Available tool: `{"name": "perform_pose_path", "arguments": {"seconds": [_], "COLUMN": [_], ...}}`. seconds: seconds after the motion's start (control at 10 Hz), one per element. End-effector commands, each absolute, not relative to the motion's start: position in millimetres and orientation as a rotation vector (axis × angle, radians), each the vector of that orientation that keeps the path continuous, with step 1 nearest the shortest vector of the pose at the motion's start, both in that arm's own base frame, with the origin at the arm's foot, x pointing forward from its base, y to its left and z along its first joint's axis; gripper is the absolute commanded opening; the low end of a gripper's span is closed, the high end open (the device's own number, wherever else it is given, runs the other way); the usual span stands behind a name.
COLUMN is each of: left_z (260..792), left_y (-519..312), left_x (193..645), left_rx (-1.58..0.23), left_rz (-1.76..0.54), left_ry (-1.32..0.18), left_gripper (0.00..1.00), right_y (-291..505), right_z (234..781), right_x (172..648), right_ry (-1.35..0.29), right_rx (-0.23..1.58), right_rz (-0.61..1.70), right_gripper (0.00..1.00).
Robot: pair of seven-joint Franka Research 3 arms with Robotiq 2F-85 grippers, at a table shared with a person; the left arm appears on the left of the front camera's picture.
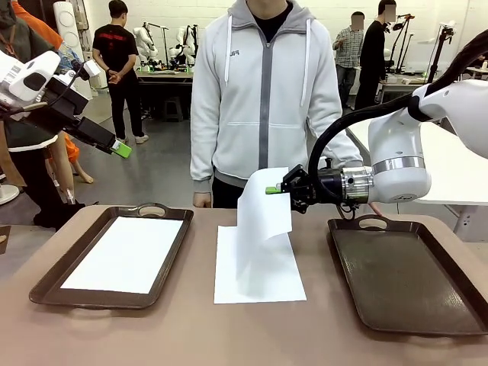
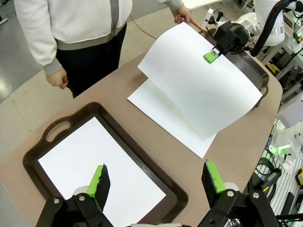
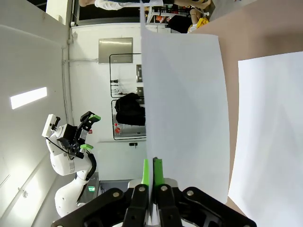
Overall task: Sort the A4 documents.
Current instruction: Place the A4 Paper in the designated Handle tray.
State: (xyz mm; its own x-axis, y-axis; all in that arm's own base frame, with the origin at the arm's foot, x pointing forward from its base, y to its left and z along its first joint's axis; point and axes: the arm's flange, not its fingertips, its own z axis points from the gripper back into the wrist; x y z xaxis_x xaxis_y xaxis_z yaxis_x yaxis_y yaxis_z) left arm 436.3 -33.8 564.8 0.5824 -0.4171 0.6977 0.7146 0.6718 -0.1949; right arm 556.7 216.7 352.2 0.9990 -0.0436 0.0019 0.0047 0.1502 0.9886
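Worktop (image 1: 191, 335) bears a tray by each side edge: left tray (image 1: 46, 286) holds one sheet (image 1: 126, 254), right tray (image 1: 396, 274) lies bare. Between them a second sheet (image 1: 259, 282) lies flat, long axis pointing away. A third sheet (image 1: 263, 210) hangs above it, clamped in the right arm's fingers (image 1: 273, 190), beside the right tray. Left arm's fingers (image 1: 120, 149) stand apart, farther off. Right wrist view gives that pinch edge-on, front view side-on.

Lifted sheet (image 1: 263, 206): plain white, blank. Flat sheet (image 1: 255, 278) beneath it: white. Tray sheet (image 1: 126, 252) left of it: white. Left tray (image 1: 99, 300), right tray (image 1: 404, 282) either side of lifted sheet: dark brown. Table (image 1: 229, 335): tan. Right gripper (image 1: 274, 190), left gripper (image 1: 122, 149): black, green pads. Hoodie (image 1: 267, 99) behind lifted sheet: light grey, darker grey stripe.
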Motion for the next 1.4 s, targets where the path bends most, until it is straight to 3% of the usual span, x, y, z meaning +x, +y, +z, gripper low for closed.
{"name": "perform_pose_path", "arguments": {"seconds": [0.0,0.3,0.6,1.3], "left_z": [565,565,565,565], "left_y": [-34,-34,-34,-34], "left_x": [436,436,436,436], "left_rx": [-0.494,-0.494,-0.494,-0.494], "left_rz": [-0.694,-0.694,-0.694,-0.694], "left_ry": [-0.665,-0.665,-0.665,-0.665], "left_gripper": [1.00,1.00,1.00,1.00], "right_y": [219,217,166,19], "right_z": [352,352,394,413], "right_x": [557,557,508,521], "right_ry": [-0.043,-0.033,-0.109,0.023], "right_rx": [1.415,1.420,1.302,1.164], "right_rz": [-0.049,-0.035,0.102,0.002], "right_gripper": [0.00,0.01,0.01,0.01]}}
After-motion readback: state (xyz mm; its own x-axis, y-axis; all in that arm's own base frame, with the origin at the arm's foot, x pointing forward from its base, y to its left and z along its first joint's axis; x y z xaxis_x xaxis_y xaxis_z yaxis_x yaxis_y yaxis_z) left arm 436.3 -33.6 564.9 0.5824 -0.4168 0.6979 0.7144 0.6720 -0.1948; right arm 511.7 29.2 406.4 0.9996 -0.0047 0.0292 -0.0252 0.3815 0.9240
